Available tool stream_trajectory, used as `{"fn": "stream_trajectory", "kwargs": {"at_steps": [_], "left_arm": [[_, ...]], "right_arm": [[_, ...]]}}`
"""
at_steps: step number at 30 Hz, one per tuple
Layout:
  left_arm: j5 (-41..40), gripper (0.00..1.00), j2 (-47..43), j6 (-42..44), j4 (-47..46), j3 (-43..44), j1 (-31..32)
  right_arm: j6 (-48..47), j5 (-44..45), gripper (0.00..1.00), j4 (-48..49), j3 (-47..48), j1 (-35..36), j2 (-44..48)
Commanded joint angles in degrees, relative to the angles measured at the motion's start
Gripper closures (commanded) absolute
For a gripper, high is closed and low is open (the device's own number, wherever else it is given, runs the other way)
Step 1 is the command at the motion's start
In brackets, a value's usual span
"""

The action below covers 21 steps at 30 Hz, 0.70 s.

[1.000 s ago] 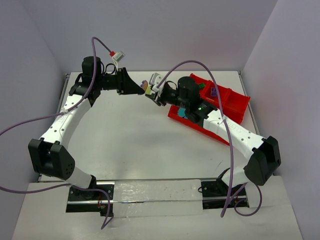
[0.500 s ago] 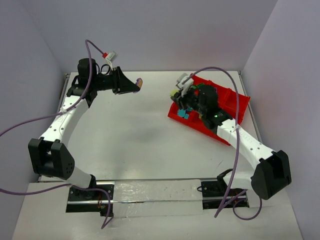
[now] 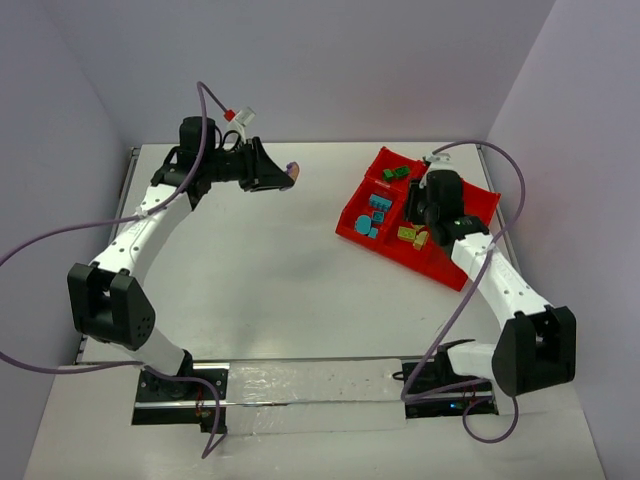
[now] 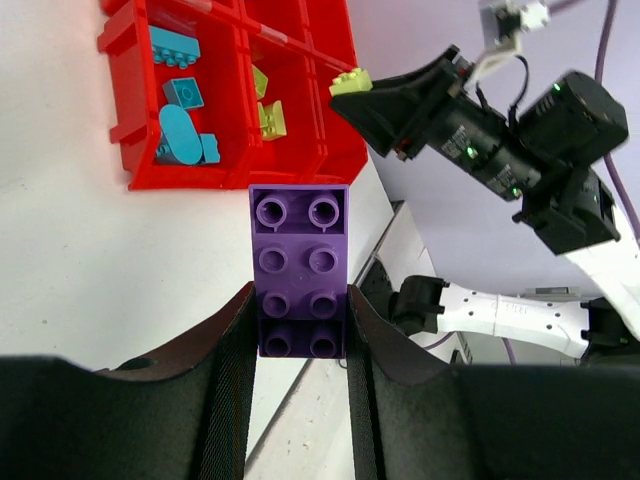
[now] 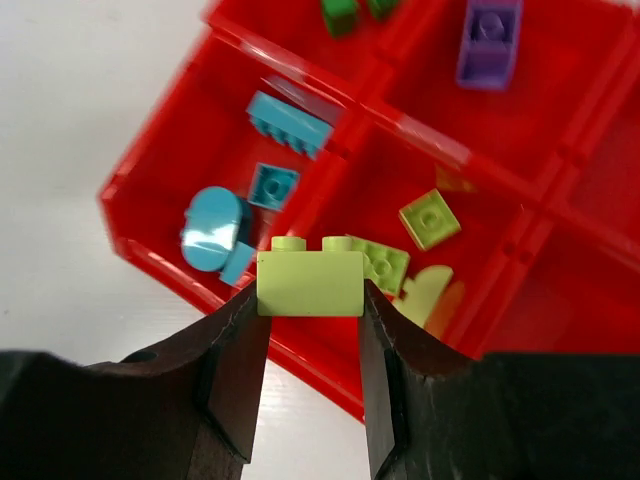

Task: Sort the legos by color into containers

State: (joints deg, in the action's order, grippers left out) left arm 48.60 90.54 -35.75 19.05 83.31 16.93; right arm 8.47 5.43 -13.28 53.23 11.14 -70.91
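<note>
Toward the upper left of the top view, the left gripper hangs above the white table, well apart from the red tray at the right. Its two dark fingers are drawn narrow onto a purple brick. From the left wrist camera this brick fills the centre of the frame, eight studs facing the lens. Its lower half is pinched between the pads and its upper half sticks out past the fingertips.

At the lower centre of the right wrist view, the right gripper is over the tray. Its fingers are closed on the end faces of a yellow-green brick, which shows two studs along its top edge.

Below that brick the tray's compartments show. Left of centre, one cell holds the teal pieces: a studded brick, a small square and a rounded one. Just right of the held brick, the next cell holds several loose yellow-green pieces. At the upper right a cell holds a lone purple piece. Along the top edge, green bricks are partly cut off by the frame.
</note>
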Motion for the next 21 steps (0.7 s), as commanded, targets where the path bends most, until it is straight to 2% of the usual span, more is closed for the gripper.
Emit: {"fn": "stream_trajectory", "kwargs": {"at_steps": [1,3,7,10,11,14,17,21], "left_arm": [[-0.6,1.0,0.4,1.3,1.0,3.3,0.6],[-2.6,1.0,0.7,2.2,2.8,3.9,0.9],[-8.0,1.0,2.9,6.6,9.1,7.5,3.0],[-10.1,1.0,4.1,8.3,11.8,9.4,4.3],[-10.3,1.0,4.2,8.4,11.9,9.7,4.6],[-10.1,1.0,4.2,8.2,11.1,9.6,5.0],[-9.8,1.0,4.5,8.1,11.2,10.3,5.0],[-8.4,1.0,4.8,8.6,11.3,10.8,5.3]], "right_arm": [[7.2,3.6,1.0,-7.9,3.8,-1.7,-3.1],[7.5,2.9,0.93,-8.6,4.0,-1.9,-4.7],[7.5,1.5,0.55,-9.8,5.4,-2.0,-8.6],[7.9,2.2,0.31,-10.1,6.5,-2.0,-10.4],[8.1,2.5,0.26,-10.0,6.9,-2.0,-10.6],[8.2,2.2,0.21,-9.7,7.6,-1.9,-10.7],[8.2,1.5,0.21,-9.8,9.2,-1.8,-10.0],[4.7,-4.0,0.23,-7.4,10.9,-0.3,-6.7]]}}
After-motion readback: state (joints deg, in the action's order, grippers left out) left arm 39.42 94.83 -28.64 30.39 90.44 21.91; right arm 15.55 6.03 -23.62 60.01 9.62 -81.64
